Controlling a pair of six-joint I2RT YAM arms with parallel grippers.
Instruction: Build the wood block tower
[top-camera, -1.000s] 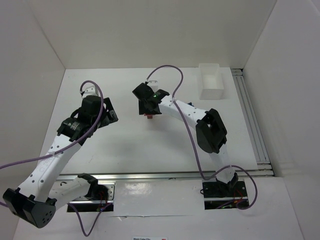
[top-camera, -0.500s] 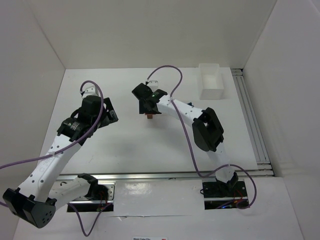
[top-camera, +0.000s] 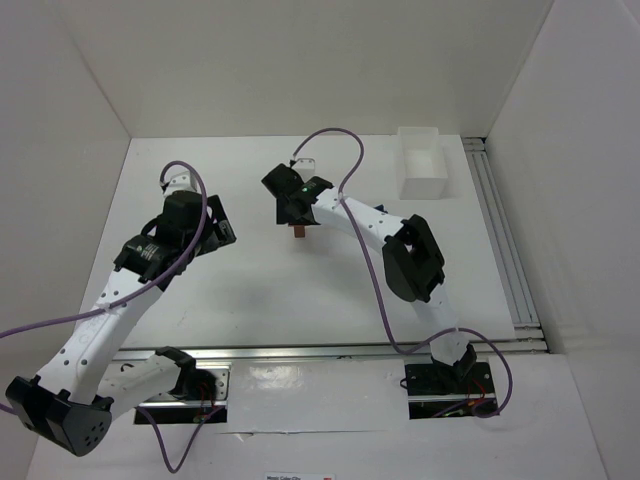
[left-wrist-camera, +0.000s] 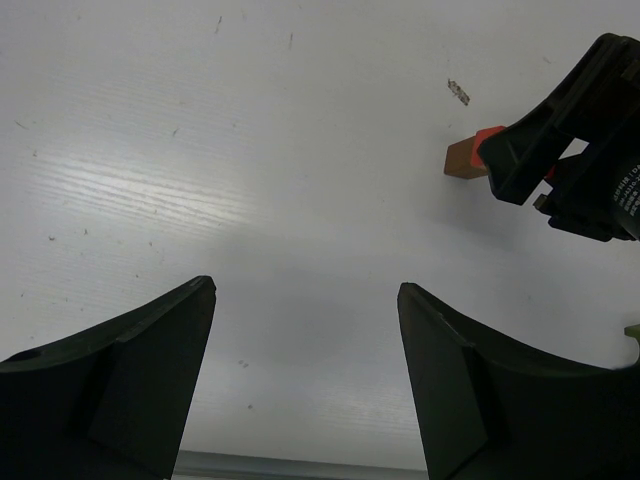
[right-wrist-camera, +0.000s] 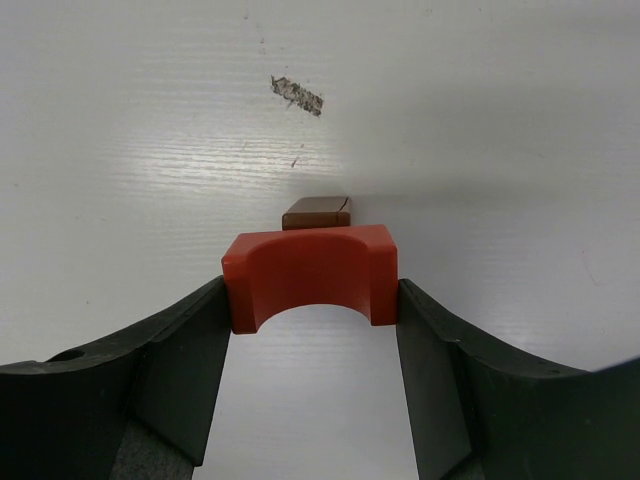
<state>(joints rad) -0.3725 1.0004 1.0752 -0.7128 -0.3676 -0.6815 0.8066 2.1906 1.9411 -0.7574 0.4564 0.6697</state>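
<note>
Two blocks showed mid-table (top-camera: 250, 280): a red block (right-wrist-camera: 310, 275), arch-shaped with a curved notch, was clamped by its ends in the right gripper (right-wrist-camera: 312, 305), just above a small brown block (right-wrist-camera: 316, 212) standing upright. Contact between them was unclear. The left gripper (left-wrist-camera: 305, 300) was spread wide, empty, well apart.

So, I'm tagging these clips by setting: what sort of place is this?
Probably a robotics lab cell: bare white walls around a white table, two robot arms bolted at its edge, right gripper clamped on a red notched block.
</note>
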